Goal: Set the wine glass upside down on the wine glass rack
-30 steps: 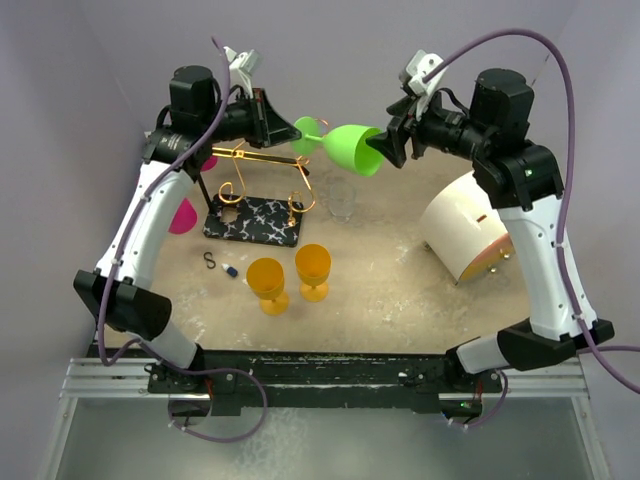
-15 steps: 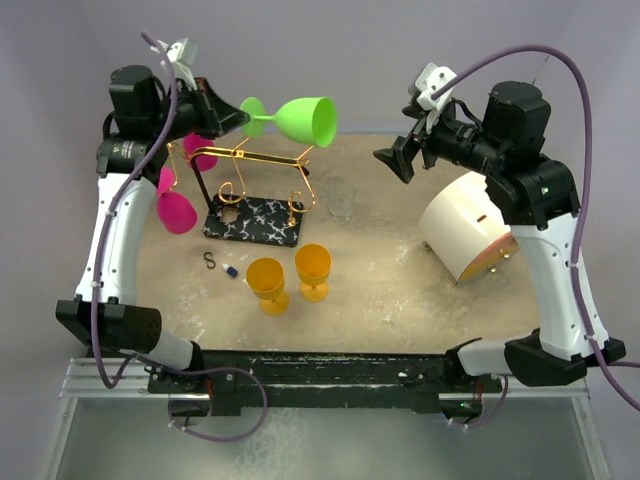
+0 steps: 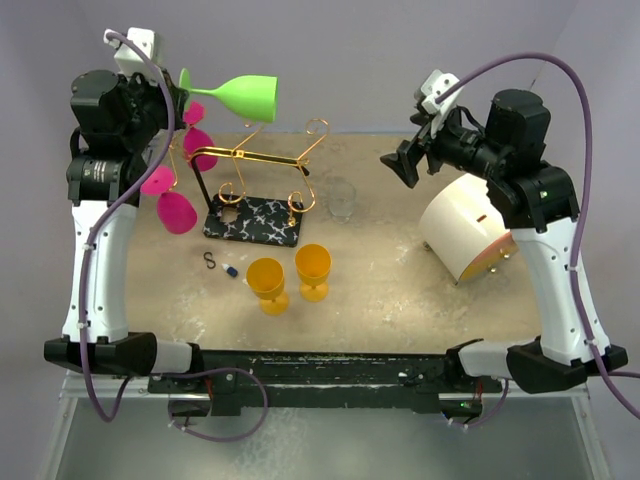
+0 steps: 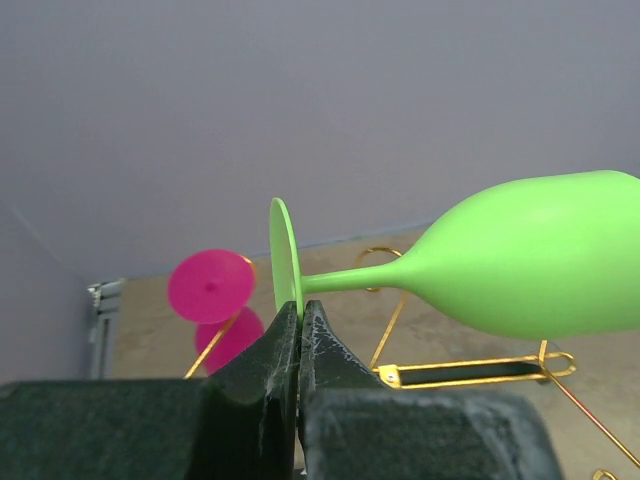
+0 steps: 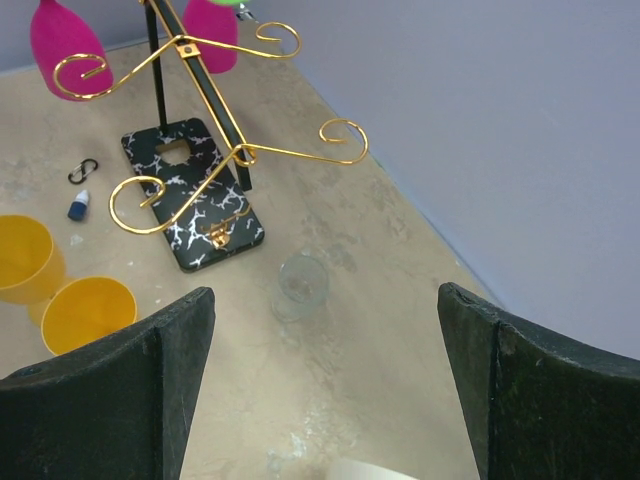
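Green wine glass (image 4: 530, 265) is pinched by the rim of its foot disc. The left gripper (image 4: 300, 322) is clamped tight on that thin edge; the stem and bowl are untouched.

- Axis: the stem runs roughly level, sideways from the fingertips toward the robot's right, with the bowl's mouth at the far end. So the glass lies on its side in the air, not inverted yet.
- Location: up high at the back-left, above the wine glass rack (image 3: 255, 158) and clear of its gold wire; no contact shows in any view.
- Rack: pink glasses (image 3: 178, 212) already hang bowl-down on its left side. The spiral-ended arms on the right side look free.
- My read: the next move needs a wrist roll to drop the bowl under the foot, then the stem slides between a pair of wires. An edge pinch on the foot leaves little margin against slip during that roll.
- Left arm: raised nearly upright, wrist at the top, gripper aimed mostly toward the back wall. It is the nearer arm by far.
- Right gripper (image 3: 398, 165): jaws spread wide and empty, hanging mid-air well apart from glass and rack, aimed left, elbow bent high.
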